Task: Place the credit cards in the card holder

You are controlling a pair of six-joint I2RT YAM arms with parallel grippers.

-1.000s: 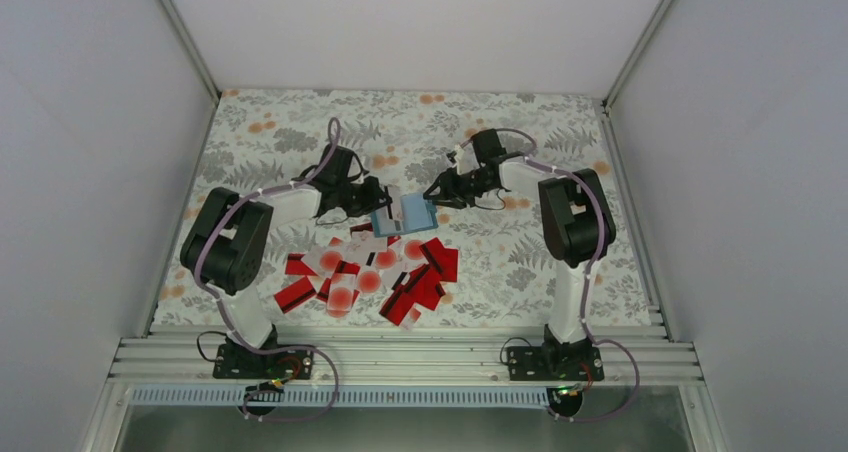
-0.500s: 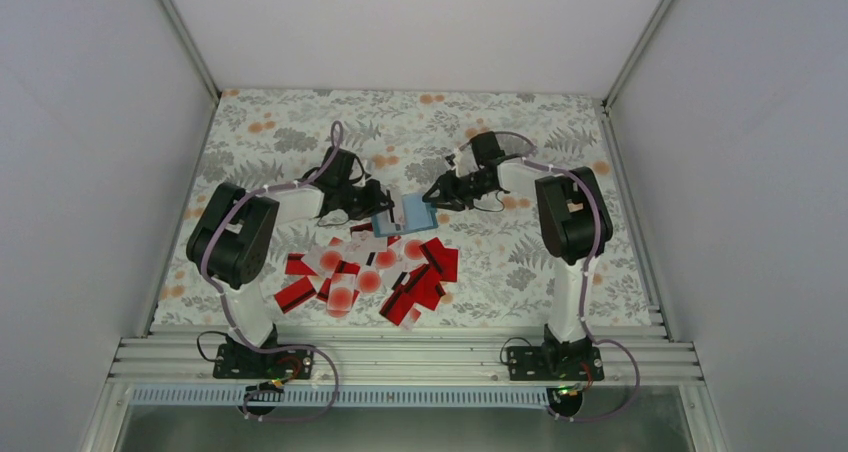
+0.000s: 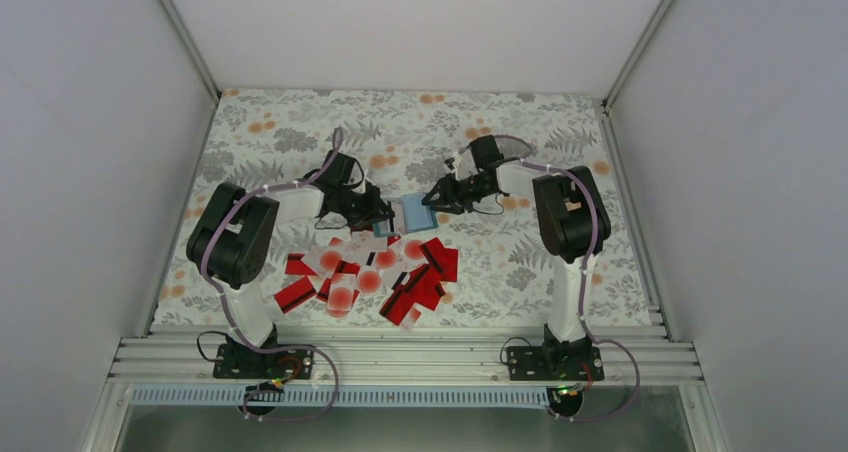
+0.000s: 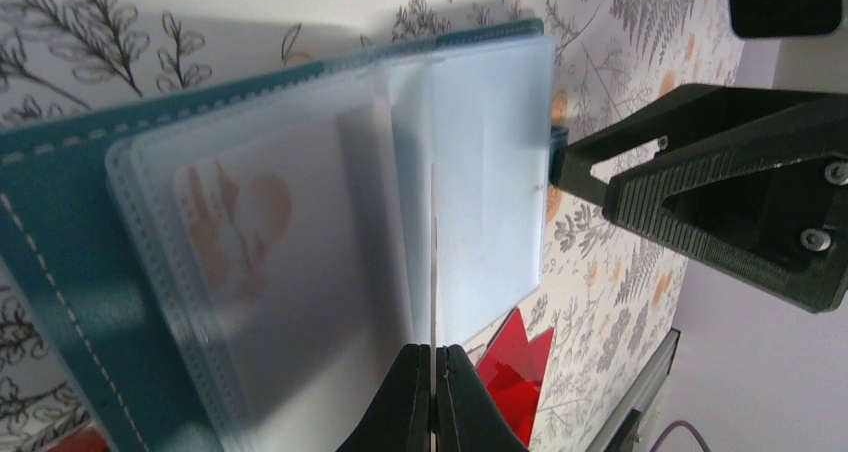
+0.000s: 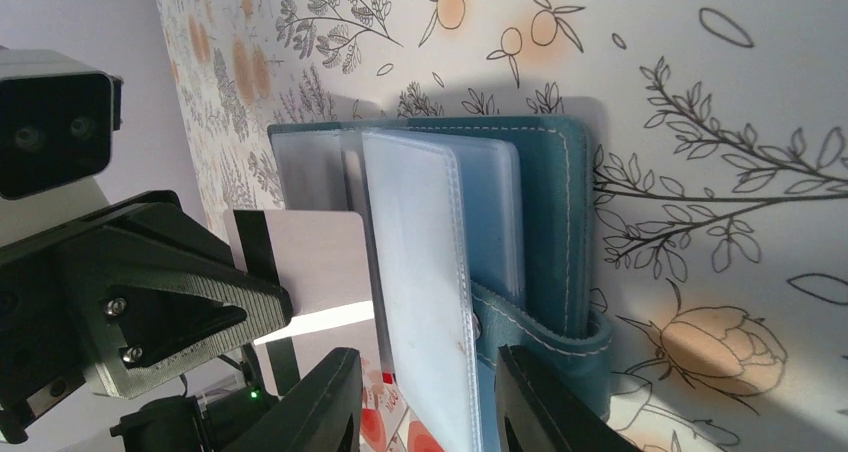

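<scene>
The teal card holder (image 3: 412,213) lies open mid-table, its clear sleeves fanned up (image 4: 260,252). My left gripper (image 4: 433,357) is shut on a white credit card (image 4: 433,262), seen edge-on, with the card's far end in among the sleeves. In the right wrist view that card (image 5: 310,262) reaches the holder (image 5: 545,222) from the left. My right gripper (image 5: 425,382) is open, its jaws on either side of one raised sleeve (image 5: 420,292) and the clasp tab (image 5: 545,332) without pinching them. The other credit cards (image 3: 370,272), red and white, lie heaped in front of the holder.
The floral tablecloth (image 3: 300,132) covers the table, with white walls on three sides. An aluminium rail (image 3: 400,357) with both arm bases runs along the near edge. The two grippers face each other closely over the holder.
My left gripper has moved slightly toward the near edge with the card, keeping it at the holder's sleeves. My right gripper has barely moved, staying by the holder.
</scene>
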